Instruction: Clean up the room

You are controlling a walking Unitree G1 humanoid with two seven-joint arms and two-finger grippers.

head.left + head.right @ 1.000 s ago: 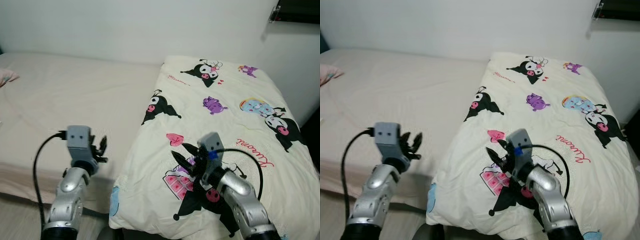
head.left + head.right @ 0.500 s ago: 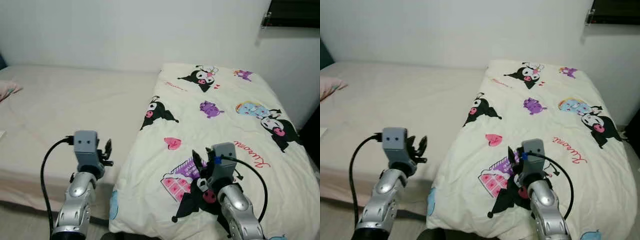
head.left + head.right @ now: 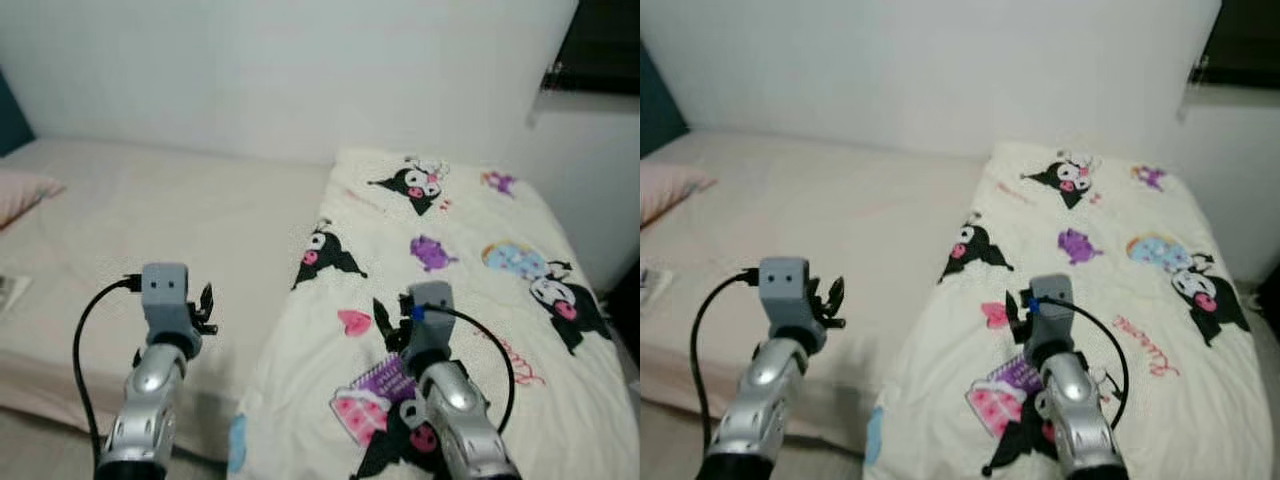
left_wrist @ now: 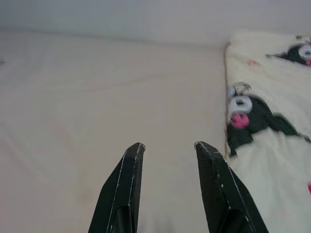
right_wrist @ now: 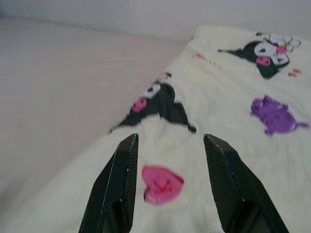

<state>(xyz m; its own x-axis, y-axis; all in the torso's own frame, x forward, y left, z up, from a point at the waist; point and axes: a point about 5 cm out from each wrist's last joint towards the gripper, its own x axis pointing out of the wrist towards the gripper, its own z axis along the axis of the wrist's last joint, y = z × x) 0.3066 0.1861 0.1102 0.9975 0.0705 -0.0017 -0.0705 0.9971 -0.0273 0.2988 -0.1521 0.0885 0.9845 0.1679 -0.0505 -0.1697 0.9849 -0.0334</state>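
A cream blanket [image 3: 470, 260] printed with black and pink cartoon figures lies folded over the right half of a bed [image 3: 150, 210] with a pale beige sheet. My left gripper [image 3: 205, 305] is raised over the bare sheet near the bed's front edge, open and holding nothing; in the left wrist view its fingers [image 4: 124, 194] point across the sheet toward the blanket's edge [image 4: 272, 145]. My right gripper [image 3: 385, 322] hovers open well above the blanket, close to a pink heart [image 5: 160, 183].
A white wall [image 3: 300, 70] backs the bed. A pink pillow [image 3: 22, 192] lies at the far left, with a small flat item [image 3: 8, 292] near the left front edge. A dark window [image 3: 605, 45] is at the upper right.
The camera has tilted up and shifted, so the bed sits lower in the picture. Both grippers are raised higher and stay open; the right one now points further up the blanket.
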